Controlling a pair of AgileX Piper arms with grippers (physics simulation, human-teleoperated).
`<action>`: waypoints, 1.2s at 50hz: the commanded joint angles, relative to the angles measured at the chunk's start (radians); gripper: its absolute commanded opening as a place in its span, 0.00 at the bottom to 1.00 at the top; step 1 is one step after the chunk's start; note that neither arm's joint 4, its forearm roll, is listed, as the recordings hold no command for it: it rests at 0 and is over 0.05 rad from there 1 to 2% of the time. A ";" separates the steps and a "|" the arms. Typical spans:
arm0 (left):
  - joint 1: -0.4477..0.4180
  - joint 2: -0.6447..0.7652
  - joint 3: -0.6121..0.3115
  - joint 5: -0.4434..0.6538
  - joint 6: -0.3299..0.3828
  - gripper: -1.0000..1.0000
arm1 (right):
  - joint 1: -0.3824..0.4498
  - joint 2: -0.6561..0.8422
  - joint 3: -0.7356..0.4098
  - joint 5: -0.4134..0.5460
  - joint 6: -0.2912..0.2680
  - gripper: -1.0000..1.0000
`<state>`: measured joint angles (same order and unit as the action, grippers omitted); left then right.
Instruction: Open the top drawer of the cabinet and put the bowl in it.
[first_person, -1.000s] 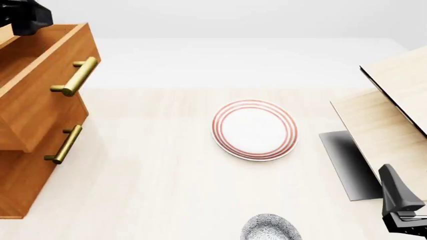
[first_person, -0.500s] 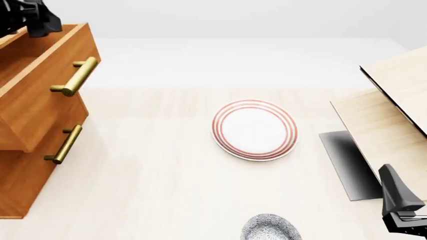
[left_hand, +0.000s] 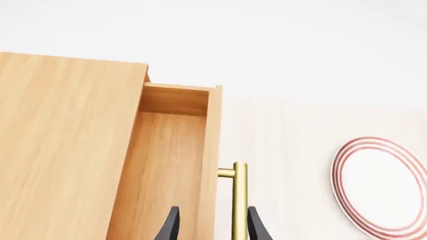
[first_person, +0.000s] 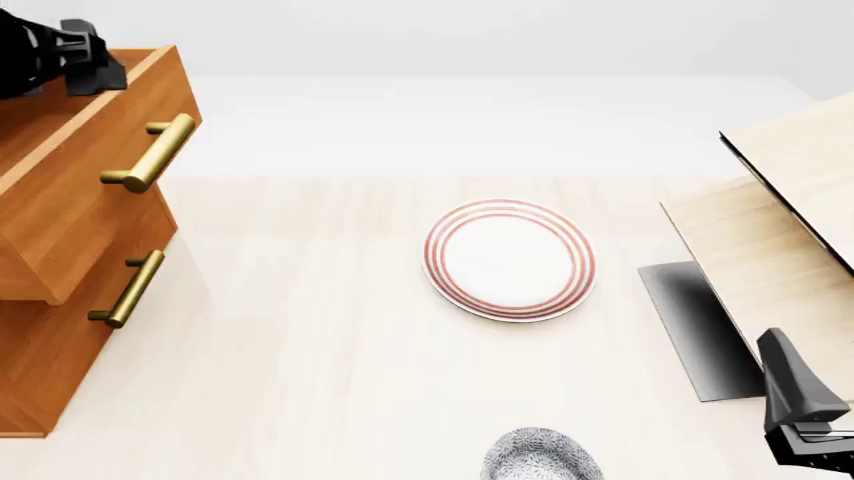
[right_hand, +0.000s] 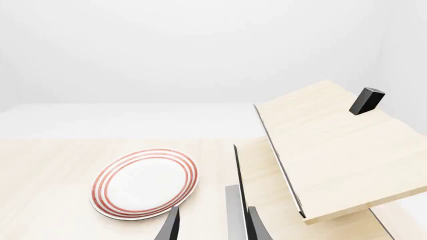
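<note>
top drawer (first_person: 80, 170) is pulled out of the cabinet (first_person: 54, 350), projecting past the lower fronts toward table centre; open top faces up, interior bare wood in left wrist view. its brass handle (first_person: 150, 152) is a bar w/ long axis along the drawer front, running near-to-far in front view. second handle (first_person: 128, 288) below lies parallel to it.

left gripper (left_hand: 210, 225) hovers over the drawer front, fingers apart, handle bar between the tips but not clamped (contact cannot be confirmed).

bowl (first_person: 541, 456) sits upright at the near table edge, partly cut off by frame, well apart from cabinet, near side of the plate (first_person: 510, 259).

right gripper (right_hand: 212, 224) at near right, fingers apart, holding nothing; it points toward the plate and pale panels (right_hand: 327, 150).
</note>
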<state>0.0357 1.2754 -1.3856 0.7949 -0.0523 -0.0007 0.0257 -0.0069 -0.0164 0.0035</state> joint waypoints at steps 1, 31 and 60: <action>0.004 0.014 0.007 0.027 0.007 1.00 | 0.000 -0.006 0.001 0.004 -0.001 1.00; -0.006 0.022 0.078 -0.019 -0.007 1.00 | 0.000 -0.006 0.001 0.004 -0.001 1.00; -0.044 0.051 0.097 -0.047 0.004 1.00 | 0.000 -0.006 0.001 0.004 -0.001 1.00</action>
<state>0.0058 1.3214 -1.2959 0.7555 -0.0536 -0.0007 0.0257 -0.0069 -0.0164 0.0035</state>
